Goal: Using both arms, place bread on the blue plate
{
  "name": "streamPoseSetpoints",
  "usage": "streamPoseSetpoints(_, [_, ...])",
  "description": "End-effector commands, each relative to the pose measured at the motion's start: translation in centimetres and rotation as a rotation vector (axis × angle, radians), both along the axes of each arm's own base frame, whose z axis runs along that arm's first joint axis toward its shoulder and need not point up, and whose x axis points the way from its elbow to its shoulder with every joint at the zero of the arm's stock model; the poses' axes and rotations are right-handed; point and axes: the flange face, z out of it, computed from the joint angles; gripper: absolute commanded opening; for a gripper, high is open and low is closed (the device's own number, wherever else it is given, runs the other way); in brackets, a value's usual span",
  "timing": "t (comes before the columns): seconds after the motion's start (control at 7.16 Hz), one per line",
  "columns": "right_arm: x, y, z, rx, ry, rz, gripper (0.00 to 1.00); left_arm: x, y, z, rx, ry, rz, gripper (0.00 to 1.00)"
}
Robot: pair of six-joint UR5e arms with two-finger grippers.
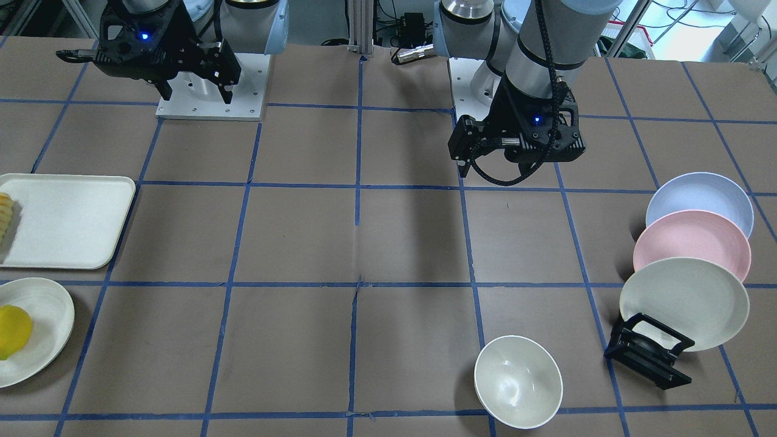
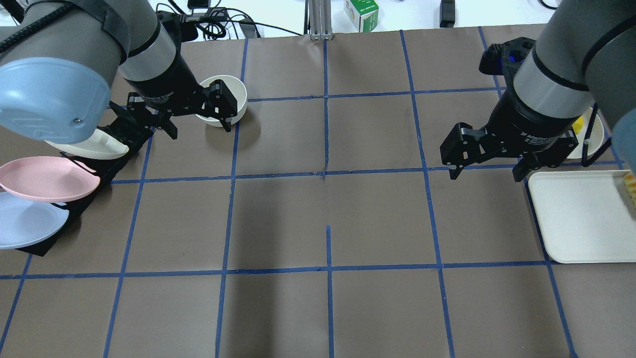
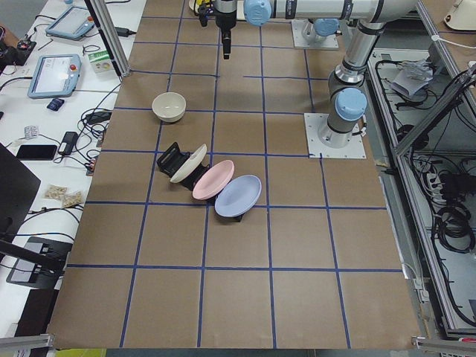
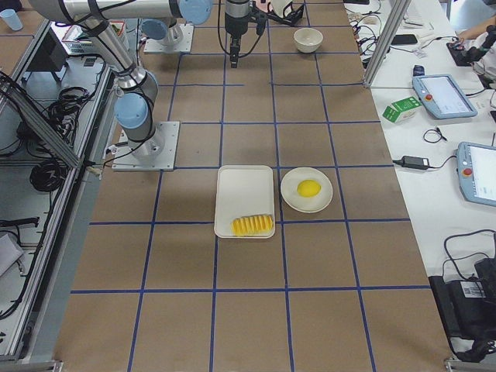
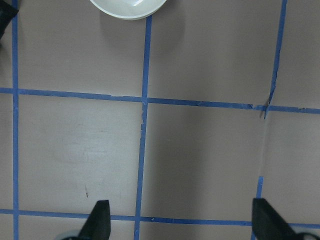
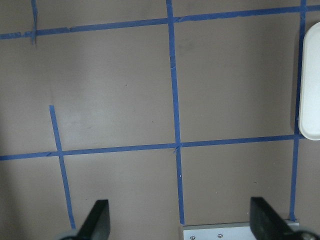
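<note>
Exterior right shows the bread [image 4: 253, 225] lying on the tray [image 4: 244, 186].

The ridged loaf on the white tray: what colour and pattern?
Golden orange-yellow ridged loaf with paler ridge lines across it, clearest in exterior right view.

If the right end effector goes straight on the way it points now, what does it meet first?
The right end effector would probably meet bare table, beside the white tray.
</note>
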Motion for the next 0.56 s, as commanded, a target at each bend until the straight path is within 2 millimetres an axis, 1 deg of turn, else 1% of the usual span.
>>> streamPoseSetpoints(0.0, [-0.01, -0.04, 0.01, -0.002, 0.001, 0.000, 1.00, -0.01, -0.02, -0.04, 0.001, 0.000, 0.000, 1.00])
streamPoseSetpoints(0.42, [-0.09, -0.35, -0.29, 0.000, 0.009, -0.007, 1.00, 0.06, -0.12, 0.20, -0.005, 0.001, 0.001, 1.00])
